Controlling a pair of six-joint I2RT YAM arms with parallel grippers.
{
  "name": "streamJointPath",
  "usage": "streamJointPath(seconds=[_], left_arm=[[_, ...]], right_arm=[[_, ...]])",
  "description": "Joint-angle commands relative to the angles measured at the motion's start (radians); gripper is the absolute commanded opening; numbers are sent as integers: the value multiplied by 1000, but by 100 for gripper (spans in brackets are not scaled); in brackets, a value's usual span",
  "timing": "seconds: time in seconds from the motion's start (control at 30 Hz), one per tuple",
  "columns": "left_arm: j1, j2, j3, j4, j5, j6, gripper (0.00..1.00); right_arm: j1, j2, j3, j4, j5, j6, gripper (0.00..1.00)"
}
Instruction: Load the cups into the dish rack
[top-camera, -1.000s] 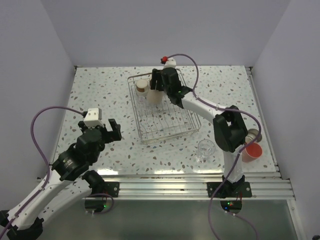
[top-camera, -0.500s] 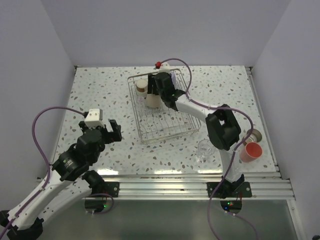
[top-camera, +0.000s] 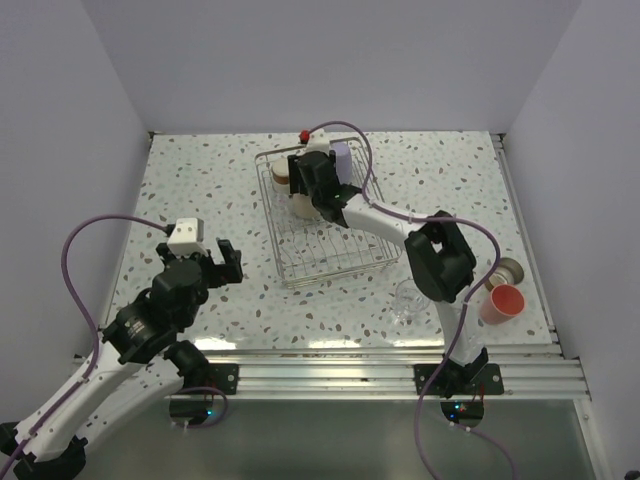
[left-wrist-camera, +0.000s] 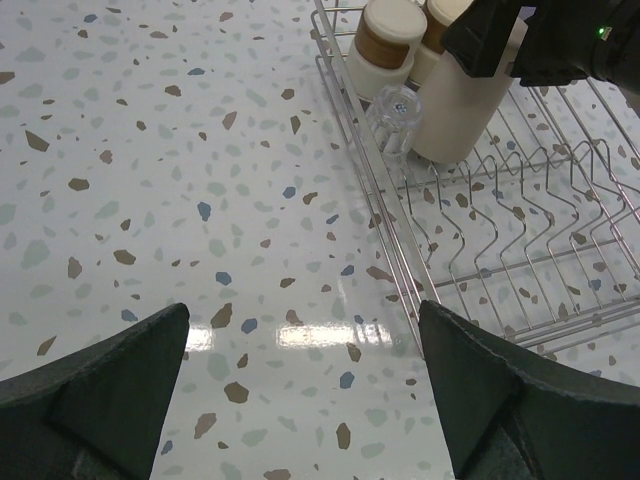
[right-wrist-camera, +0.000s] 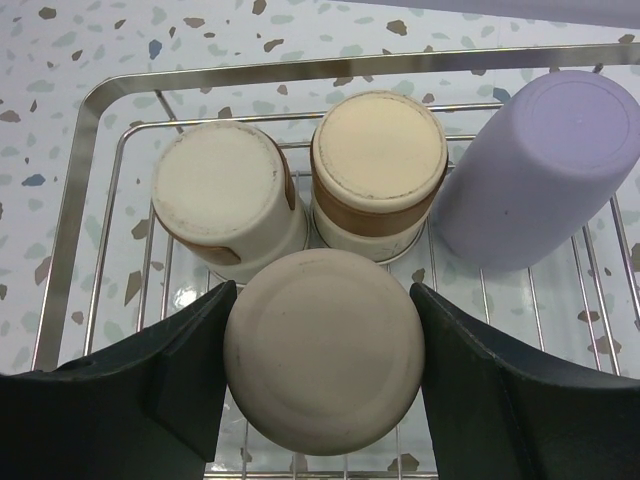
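Right wrist, gripper clasping beige tumbler

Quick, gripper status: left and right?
Left gripper: open, holding nothing.
Right gripper: closed on the beige tumbler.

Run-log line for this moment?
right gripper: grips beige tumbler in dish rack | left gripper: open | table: clear glass, steel cup, salmon cup
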Motion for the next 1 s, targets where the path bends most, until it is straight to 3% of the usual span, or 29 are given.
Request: streamJointPath(seconds=[0.0,0.2,0.27,0.33,0.7,0.97], left_arm=[[2,-9,-3,21,-5,15,100],[1,-4,-3,23,-8,17,100],[1,-4,-3,23,-9,17,100],[1,-7,-5,21,-12,13,100],[2,-10,-6,23,-17,17,100],[1,-10,-5,30,-8,29,100]], right_arm=[[21,2,41,37,51,-27,51],[24,-29,38,40,67,-30,71],[24,-38,35,40,70,-31,88],[24,-49,35,40,73,-31,97],[26,-175,-30,58,102,-54,98],[27,-415,-114,50,182,-88,98]])
